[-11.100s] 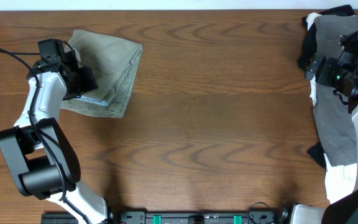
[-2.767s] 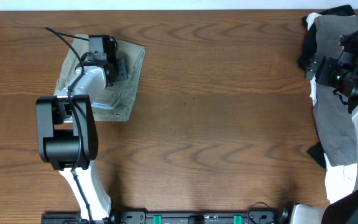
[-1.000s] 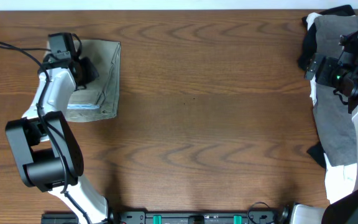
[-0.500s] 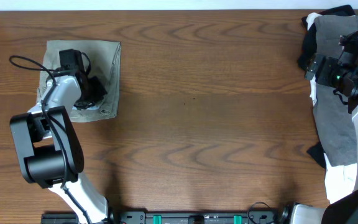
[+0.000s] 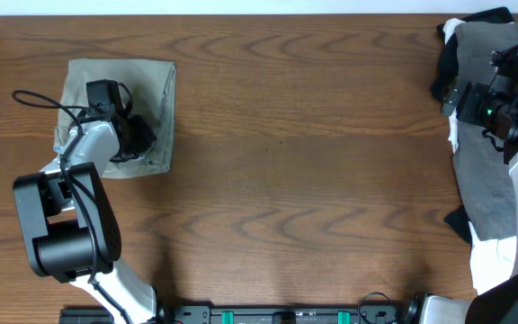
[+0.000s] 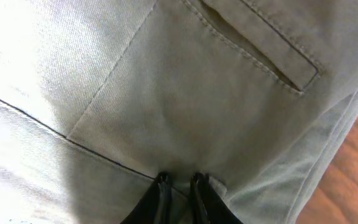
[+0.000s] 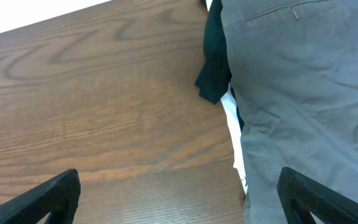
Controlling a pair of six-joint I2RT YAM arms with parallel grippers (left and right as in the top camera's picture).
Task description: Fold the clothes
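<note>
Noted dark brown wood-grain tabletop (image 5: pixel 313 180) filling the overhead view.

Logged a heap of garments at its right edge: a broad, crumpled grey cotton piece (image 5: pixel 488 171) uppermost, a black cloth (image 7: pixel 215 56) showing from beneath on the inner side, and a sliver of white fabric (image 7: pixel 232 130) between the two. Found the black-and-white right arm (image 5: pixel 511 99) poised over that heap. Recorded right jaws spread wide, black fingertips (image 7: pixel 48 196) at opposite lower corners of the wrist view, nothing between them, clear of the cloth.

Found the black-and-white left arm (image 5: pixel 61 225) reaching up the left side of the tabletop.

Located the light khaki-olive cotton shorts (image 5: pixel 156 99) far left, toward the far edge, folded into a roughly rectangular packet lying flat, well apart from the heap. Recorded left jaws nearly closed, black fingertips (image 6: pixel 160 190) set down on the khaki cloth near the packet's middle. Could not tell whether a pinch of fabric sat between them.

Picked out in the left wrist view a slanted welt pocket opening (image 6: pixel 260 43) and a dark stitched seam (image 6: pixel 42 118) running across the panel.
</note>
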